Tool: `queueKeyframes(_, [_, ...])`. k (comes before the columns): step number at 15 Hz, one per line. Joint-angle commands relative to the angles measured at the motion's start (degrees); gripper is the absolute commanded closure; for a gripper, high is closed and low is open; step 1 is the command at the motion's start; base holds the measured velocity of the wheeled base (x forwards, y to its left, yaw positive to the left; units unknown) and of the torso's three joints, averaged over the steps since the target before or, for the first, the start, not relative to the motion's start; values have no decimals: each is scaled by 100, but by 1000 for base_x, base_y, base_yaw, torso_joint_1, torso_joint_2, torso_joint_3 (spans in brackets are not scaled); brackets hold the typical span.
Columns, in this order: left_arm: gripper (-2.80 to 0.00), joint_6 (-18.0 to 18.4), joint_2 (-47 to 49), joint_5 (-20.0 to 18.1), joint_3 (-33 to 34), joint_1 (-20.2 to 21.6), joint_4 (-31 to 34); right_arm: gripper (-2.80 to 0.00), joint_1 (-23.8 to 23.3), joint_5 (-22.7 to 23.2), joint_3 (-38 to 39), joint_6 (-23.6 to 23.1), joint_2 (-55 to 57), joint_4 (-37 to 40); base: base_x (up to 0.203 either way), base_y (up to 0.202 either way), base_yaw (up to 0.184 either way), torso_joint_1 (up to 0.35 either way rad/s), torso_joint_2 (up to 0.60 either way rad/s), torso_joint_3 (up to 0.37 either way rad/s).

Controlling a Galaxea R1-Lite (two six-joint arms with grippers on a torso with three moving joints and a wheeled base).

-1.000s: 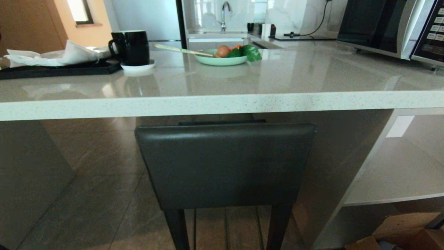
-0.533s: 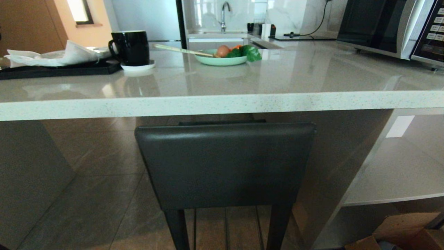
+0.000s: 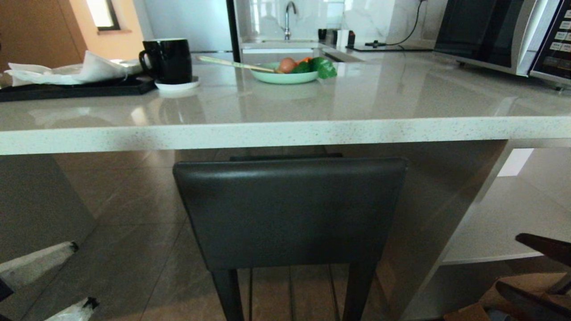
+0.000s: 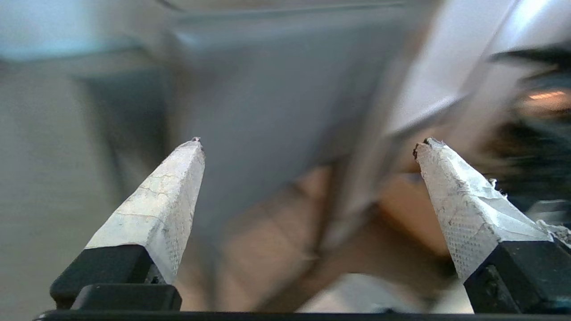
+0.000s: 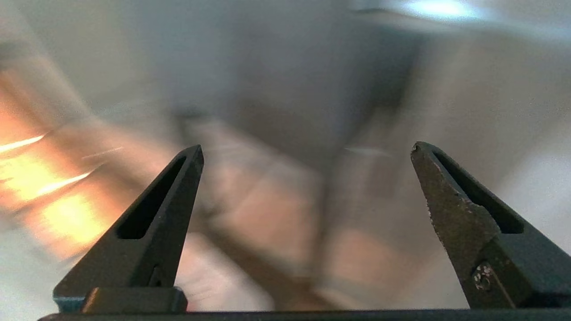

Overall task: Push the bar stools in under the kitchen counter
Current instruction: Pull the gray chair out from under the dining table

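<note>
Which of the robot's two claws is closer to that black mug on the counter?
Left. The left gripper is low at the left, below the black mug's side of the kitchen counter; the right gripper is far across, low right.

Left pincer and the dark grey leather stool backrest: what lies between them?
Only bare tiled floor separates the left pincer from the dark grey leather stool backrest, seen in the head view.

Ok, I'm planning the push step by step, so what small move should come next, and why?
Probably bring both open pincers up to the stool's backrest. The left pincer and right pincer sit low at either side, neither touching the stool, and the backrest stands on the near side of the counter edge, so contact has to come before pushing.
</note>
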Motion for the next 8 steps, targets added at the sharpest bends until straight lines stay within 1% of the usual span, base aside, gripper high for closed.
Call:
queueKeyframes(1, [-280,-272,514,-487,337,263,-443,-280,28,1480,-52,183,778,-84,0,0,0,0,0,0])
queueKeyframes(2, [-280,-283,623,-733,540,395,-545,-280,-2,1576,-18,229,1011,-142,0,0,0,0,0,0])
queueKeyframes(3, [-280,-292,682,-888,681,496,-638,-280,-35,1594,40,245,1183,-259,0,0,0,0,0,0])
queueKeyframes(4, [-280,-302,784,-938,771,573,-788,-280,-122,1605,114,247,1372,-465,0,0,0,0,0,0])
queueKeyframes(6, [-280,-304,1139,-947,831,592,-1050,-280,-208,1616,209,242,1795,-889,0,0,0,0,0,0])
queueKeyframes(8, [-280,-289,1740,-960,837,594,-1536,-280,-193,1620,213,241,2266,-1331,0,0,0,0,0,0])
